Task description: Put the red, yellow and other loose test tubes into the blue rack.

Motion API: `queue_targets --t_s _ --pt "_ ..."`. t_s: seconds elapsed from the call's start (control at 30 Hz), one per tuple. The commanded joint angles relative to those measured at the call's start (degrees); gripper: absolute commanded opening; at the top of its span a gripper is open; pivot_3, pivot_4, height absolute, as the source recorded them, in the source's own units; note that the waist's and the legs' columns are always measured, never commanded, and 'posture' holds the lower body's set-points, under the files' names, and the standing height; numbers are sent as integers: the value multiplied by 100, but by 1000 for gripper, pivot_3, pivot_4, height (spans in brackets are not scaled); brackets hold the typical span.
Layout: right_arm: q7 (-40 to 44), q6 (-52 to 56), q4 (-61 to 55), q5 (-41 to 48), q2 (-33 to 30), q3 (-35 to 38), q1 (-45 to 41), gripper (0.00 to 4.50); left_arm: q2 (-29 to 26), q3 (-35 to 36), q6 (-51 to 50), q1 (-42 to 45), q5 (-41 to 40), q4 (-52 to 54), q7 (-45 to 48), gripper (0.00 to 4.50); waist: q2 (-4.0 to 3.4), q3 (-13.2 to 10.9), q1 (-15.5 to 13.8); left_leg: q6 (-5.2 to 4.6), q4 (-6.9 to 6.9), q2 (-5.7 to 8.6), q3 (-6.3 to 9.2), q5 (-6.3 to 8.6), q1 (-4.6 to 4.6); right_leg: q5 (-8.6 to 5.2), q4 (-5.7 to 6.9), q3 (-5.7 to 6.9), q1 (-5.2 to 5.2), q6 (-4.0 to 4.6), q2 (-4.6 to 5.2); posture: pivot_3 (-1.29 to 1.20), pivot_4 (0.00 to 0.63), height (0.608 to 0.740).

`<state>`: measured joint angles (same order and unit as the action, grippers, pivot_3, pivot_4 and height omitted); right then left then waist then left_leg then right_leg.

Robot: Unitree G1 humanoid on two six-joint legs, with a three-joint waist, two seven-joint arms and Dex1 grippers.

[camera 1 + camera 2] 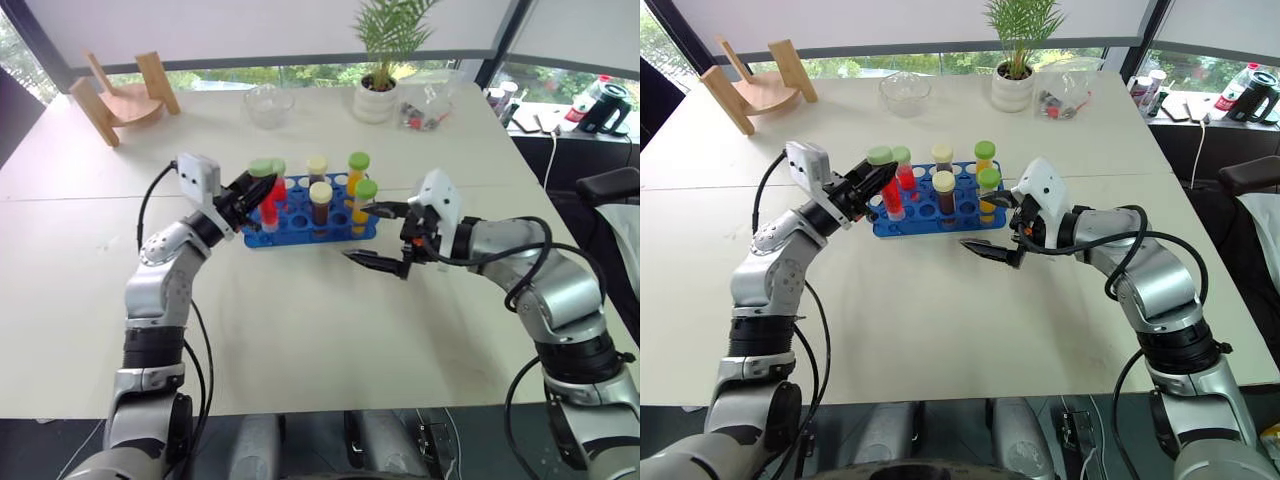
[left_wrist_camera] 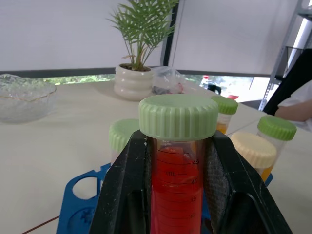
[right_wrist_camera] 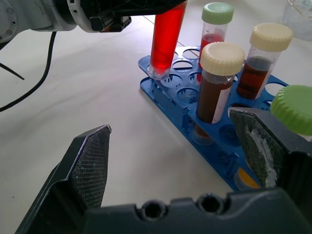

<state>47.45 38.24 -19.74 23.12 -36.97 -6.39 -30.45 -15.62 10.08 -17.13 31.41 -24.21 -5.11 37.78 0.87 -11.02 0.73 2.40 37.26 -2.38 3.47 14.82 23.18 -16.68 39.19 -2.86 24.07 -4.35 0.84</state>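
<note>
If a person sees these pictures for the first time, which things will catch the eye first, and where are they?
First comes the red tube with its green cap, clamped in the left gripper over the near left corner of the blue rack in the middle of the table. Several capped tubes with red, brown and yellow liquid already stand in the rack. Just to its right, the right gripper hangs open and empty.

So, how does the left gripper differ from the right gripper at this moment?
The left gripper is shut on a red test tube with a green cap, whose bottom is at the blue rack; the right gripper is open and holds nothing. The left gripper is at the rack's left end, the right gripper at its right end. Both have two black fingers.
</note>
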Motion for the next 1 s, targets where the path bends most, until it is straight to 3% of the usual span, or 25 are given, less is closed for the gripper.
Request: queue_targets --t_s 0.03,0.67,0.87,1.0 --pt "-98 -98 -191 2 50 127 5 4315 7 -108 220 208 36 -59 20 819 0 0 2 0 0 0 0 0 0 0 0 0 0 0 0 0 150 740" --pt "-323 -159 -190 11 160 174 53 4315 36 -460 560 30 261 -172 45 819 0 0 -2 0 -2 0 0 0 1 0 -4 0 0 0 0 0 150 740" --pt "-211 -125 -211 21 83 155 153 4315 -443 -332 -131 -128 37 523 91 3781 0 0 15 0 -4 -1 1 0 1 0 -3 0 1 0 -1 0 150 740" --pt "-117 -66 -236 104 -54 303 335 4315 -1152 -178 -603 -615 -174 1211 392 3781 -1 0 33 0 -11 -3 1 0 -1 -1 -5 -1 2 1 -3 0 150 740"
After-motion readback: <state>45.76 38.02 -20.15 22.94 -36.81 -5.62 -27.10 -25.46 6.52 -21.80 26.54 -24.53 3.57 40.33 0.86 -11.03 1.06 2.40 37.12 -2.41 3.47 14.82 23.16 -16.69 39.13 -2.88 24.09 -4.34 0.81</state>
